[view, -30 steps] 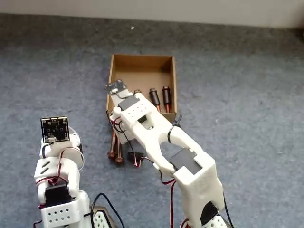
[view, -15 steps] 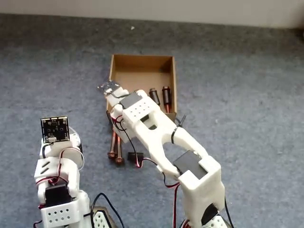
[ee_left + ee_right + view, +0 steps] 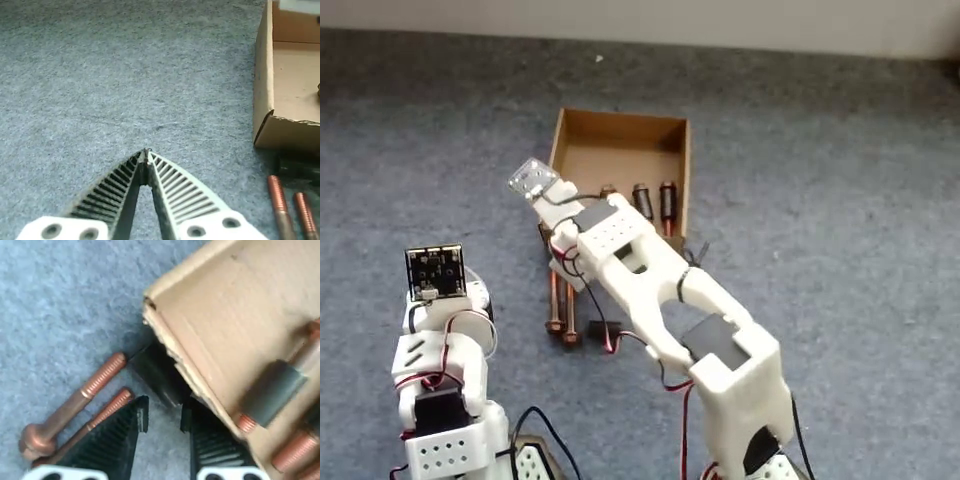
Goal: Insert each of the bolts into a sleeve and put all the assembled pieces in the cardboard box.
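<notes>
Grey carpet-like cloth covers the table under both my arms; nearest me, my left gripper (image 3: 145, 155) hangs over bare cloth with its ribbed fingers pressed together on nothing, well short of the box; my right gripper (image 3: 164, 415) is low at the box's near left corner, its fingers parted a little and empty; beside it two copper bolts (image 3: 75, 402) lie side by side on the cloth, heads toward me, threaded ends pointing at the box; just beyond my right fingertips a loose black sleeve (image 3: 159, 376) lies tight against the outside of the box wall at that corner; past it the cardboard box (image 3: 620, 150) sits open-topped, and in its near half assembled pieces (image 3: 668, 200) lie side by side, each a copper bolt in a black sleeve, one partly under my right arm.
</notes>
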